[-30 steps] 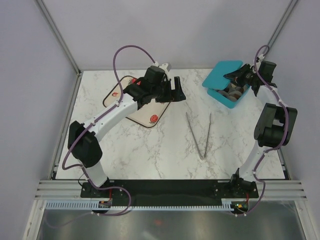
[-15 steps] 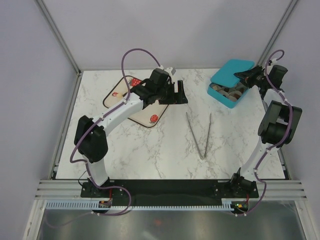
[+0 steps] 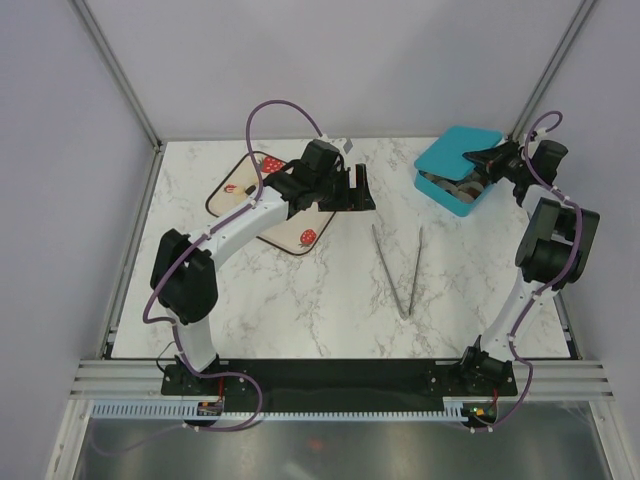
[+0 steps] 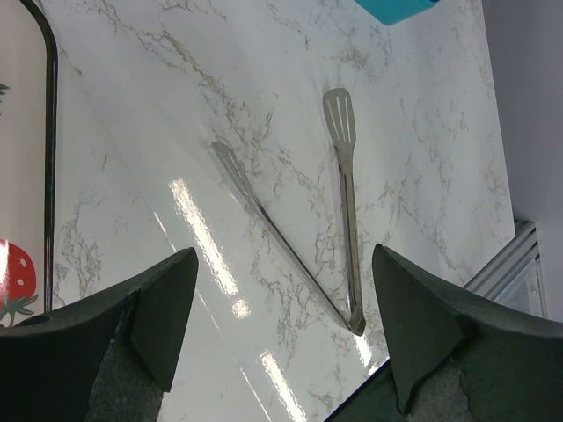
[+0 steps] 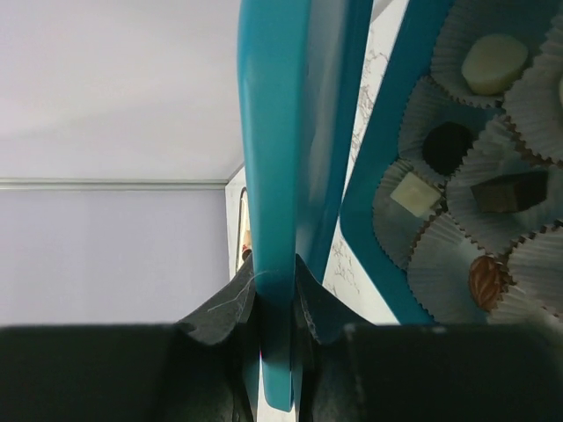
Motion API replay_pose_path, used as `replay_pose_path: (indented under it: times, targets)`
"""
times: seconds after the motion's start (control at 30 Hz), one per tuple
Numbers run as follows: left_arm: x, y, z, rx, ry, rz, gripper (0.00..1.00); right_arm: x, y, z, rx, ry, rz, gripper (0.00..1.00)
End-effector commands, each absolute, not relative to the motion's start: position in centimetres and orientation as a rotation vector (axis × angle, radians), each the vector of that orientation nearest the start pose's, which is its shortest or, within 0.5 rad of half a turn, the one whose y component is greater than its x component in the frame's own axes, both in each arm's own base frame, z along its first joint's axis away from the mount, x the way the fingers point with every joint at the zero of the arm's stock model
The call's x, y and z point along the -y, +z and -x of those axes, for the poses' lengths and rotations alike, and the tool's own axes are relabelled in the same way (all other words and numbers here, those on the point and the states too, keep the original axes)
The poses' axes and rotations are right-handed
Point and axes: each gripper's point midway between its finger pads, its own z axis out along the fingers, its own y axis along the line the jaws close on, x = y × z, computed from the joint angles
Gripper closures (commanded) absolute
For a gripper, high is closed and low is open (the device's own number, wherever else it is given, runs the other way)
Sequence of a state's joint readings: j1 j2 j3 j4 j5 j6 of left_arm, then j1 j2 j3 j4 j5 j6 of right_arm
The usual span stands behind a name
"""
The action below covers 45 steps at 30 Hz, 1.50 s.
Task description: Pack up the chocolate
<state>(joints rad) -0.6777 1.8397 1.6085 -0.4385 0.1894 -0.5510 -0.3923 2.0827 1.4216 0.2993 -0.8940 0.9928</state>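
Teal lid [image 5: 290, 132] first: clamps its edge in right gripper [image 5: 274, 281], chocolates [image 5: 447, 147] in box [image 5: 378, 176] at 3 o'clock; hovers left gripper [image 4: 283, 264], spread empty, over tongs [image 4: 347, 202].

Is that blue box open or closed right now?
Open: the right gripper pinches the lid, held nearly flat, and chocolates show inside the box.

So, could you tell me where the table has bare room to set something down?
The widest bare marble lies along the near edge, between the arm bases and the tongs. A smaller patch lies right of them. The far right corner is crowded: teal box, its lid clamped in the right jaws. The tray and left arm fill the far left.
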Motion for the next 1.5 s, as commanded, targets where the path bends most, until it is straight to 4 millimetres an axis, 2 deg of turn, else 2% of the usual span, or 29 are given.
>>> replay_pose_path:
  times: [0.0, 0.2, 0.37, 0.5, 0.6, 0.73, 0.83, 0.93, 1.03, 1.23, 1.47]
  targets:
    - [36.6, 19.3, -36.9, -2.321, -0.856, -0.311, 0.12, 5.8, 16.4, -53.3, -1.834, 1.259, -0.701, 1.00]
    - [36.7, 19.2, -36.7, -2.325, -0.862, -0.310, 0.13, 6.5, 14.6, -52.5, -1.871, 1.246, -0.748, 1.00]
    - [36.4, 19.4, -36.5, -2.323, -0.859, -0.308, 0.14, 7.9, 14.0, -51.9, -1.857, 1.227, -0.802, 0.99]
    - [36.3, 19.5, -36.5, -2.316, -0.853, -0.308, 0.14, 8.0, 13.2, -51.7, -1.865, 1.220, -0.821, 0.95]
    - [36.3, 19.4, -36.4, -2.322, -0.856, -0.311, 0.14, 8.3, 12.5, -51.5, -1.868, 1.208, -0.848, 0.87]
    - [36.2, 19.5, -36.3, -2.317, -0.854, -0.313, 0.14, 9.1, 12.0, -51.3, -1.863, 1.179, -0.876, 0.84]
    - [36.2, 19.7, -36.4, -2.311, -0.852, -0.315, 0.14, 9.3, 11.9, -51.4, -1.842, 1.178, -0.870, 0.90]
    - [36.3, 19.7, -36.6, -2.309, -0.851, -0.314, 0.14, 9.4, 13.1, -51.7, -1.774, 1.231, -0.846, 1.00]
    - [36.5, 19.7, -36.7, -2.310, -0.856, -0.317, 0.14, 10.1, 14.4, -51.6, -1.703, 1.253, -0.830, 1.00]
    - [37.0, 19.7, -37.1, -2.310, -0.872, -0.308, 0.14, 10.3, 11.3, -51.1, -1.750, 1.242, -0.912, 1.00]
    - [37.2, 19.6, -37.1, -2.312, -0.880, -0.311, 0.14, 9.3, 7.6, -50.0, -1.832, 1.221, -0.975, 1.00]
